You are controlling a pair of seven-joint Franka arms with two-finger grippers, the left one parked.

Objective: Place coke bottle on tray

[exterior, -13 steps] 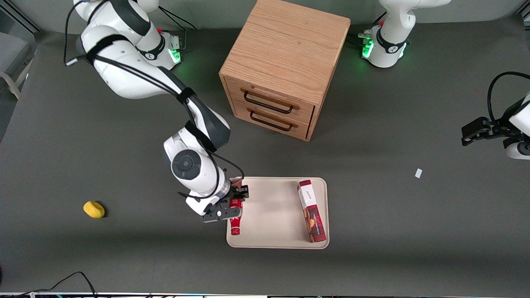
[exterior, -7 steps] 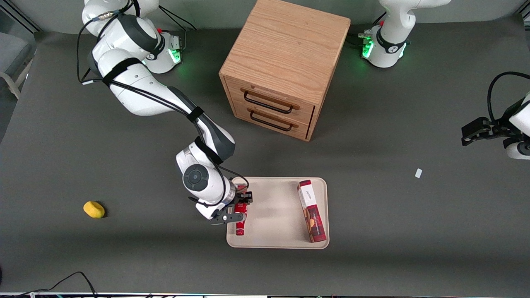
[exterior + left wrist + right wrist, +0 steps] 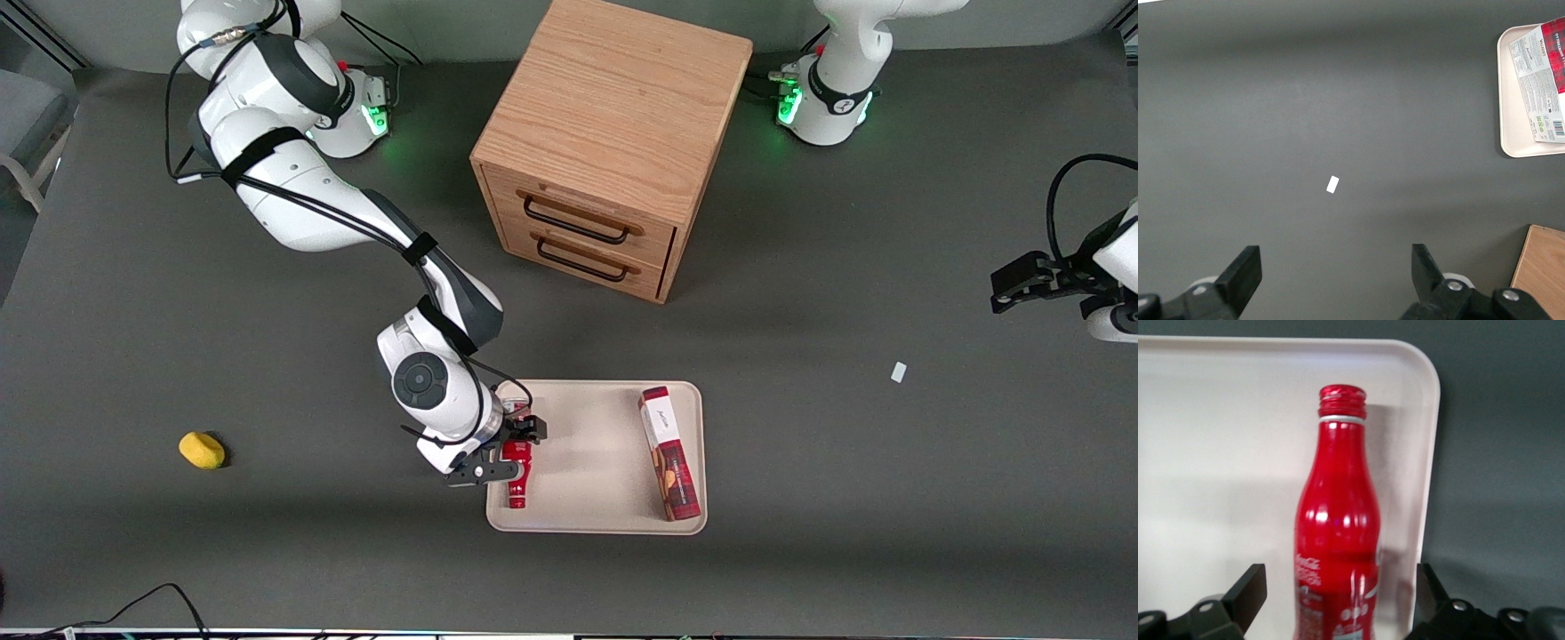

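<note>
I am hovering the tool [image 3: 516, 450], fingers spread and released, over the coke bottle [image 3: 517, 480] lying on the tray [image 3: 596, 462] so it rests freely.

The slim red coke bottle [image 3: 517, 476] lies on the flat cream-beige tray [image 3: 587, 462], under the black claw [image 3: 510, 452], beside a red-and-white cookie box [image 3: 669, 452].

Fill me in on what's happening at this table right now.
The working arm's hand sits over the cream rectangular tray at its edge toward the working arm. Its fingers are open, either side of the slim red coke bottle, which lies on the tray. A red-and-white cookie box lies along the tray's parked-arm edge.
</note>
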